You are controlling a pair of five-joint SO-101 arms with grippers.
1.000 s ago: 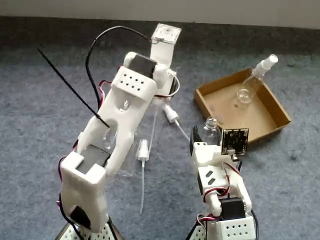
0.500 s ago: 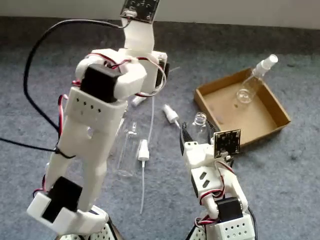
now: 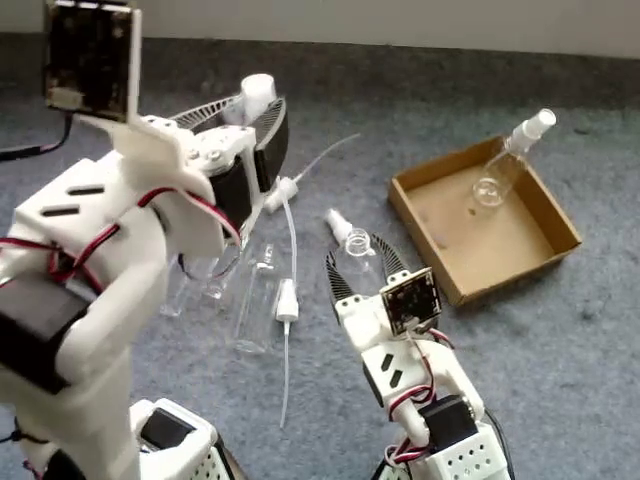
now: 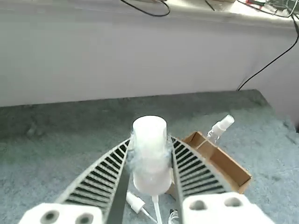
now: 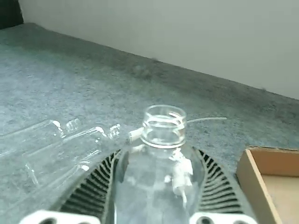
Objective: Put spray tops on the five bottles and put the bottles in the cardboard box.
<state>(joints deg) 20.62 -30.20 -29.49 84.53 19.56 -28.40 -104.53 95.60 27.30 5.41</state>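
Bottle [image 5: 160, 179] base hidden within right hand [image 5: 159, 153]

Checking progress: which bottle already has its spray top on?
The bottle in the cardboard box; every other bottle has a bare, open neck.

A: High cam placement?
B: Fixed overhead, looks down on the whole tabletop [image 3: 570, 385].
A: Wrists?
B: Close behind their own jaws, facing the wall [image 4: 84, 56]. All three share the cardboard box [image 3: 456, 289].
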